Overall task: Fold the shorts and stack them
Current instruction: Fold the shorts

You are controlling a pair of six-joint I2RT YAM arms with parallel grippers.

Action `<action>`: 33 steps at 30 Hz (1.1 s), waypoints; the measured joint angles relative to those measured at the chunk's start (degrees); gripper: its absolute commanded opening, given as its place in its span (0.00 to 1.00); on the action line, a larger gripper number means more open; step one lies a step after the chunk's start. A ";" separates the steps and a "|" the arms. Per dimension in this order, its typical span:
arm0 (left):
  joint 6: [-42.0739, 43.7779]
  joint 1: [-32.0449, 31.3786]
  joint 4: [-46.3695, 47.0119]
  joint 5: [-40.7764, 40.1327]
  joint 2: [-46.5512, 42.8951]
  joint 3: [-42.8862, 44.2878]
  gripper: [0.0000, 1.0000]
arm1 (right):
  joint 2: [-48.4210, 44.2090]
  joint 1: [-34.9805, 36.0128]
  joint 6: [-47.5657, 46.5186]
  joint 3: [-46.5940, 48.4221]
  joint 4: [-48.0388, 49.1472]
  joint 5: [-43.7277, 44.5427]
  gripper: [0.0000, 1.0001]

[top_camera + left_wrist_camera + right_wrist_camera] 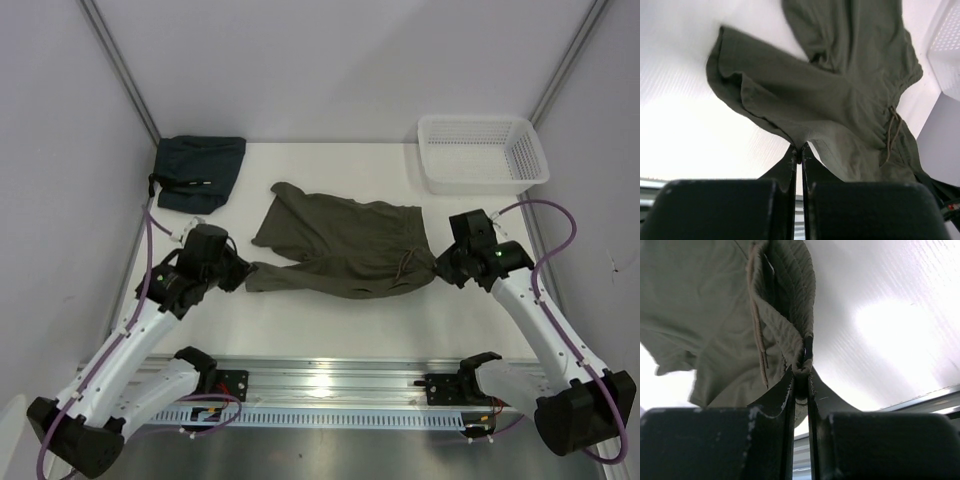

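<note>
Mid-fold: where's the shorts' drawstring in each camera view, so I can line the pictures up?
Top external: the drawstring sits right of centre, near the right end of the shorts.
Left wrist: right side at mid-height, dangling below the waistband.
Right wrist: left of centre in the upper half, running down beside the folded waistband.
Shared landmark: the gathered waistband, seen in all three views.

White basket [483, 178] back right, dark folded cloth [198, 172] back left.

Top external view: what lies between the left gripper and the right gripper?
The olive-green soft cloth shorts, pinched by the left gripper at one end and the right gripper at the other, as the top view shows.
</note>
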 measured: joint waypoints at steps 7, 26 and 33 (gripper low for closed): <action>6.43 7.28 5.51 2.99 8.87 6.91 0.00 | 1.55 -2.34 3.58 4.70 -0.76 -0.24 0.00; 11.15 14.10 15.52 5.84 26.27 16.15 0.00 | 18.18 -4.81 6.56 14.10 4.31 1.18 0.00; 11.34 15.87 18.32 7.72 34.12 19.93 0.00 | 24.50 -6.62 6.54 17.57 6.93 1.16 0.00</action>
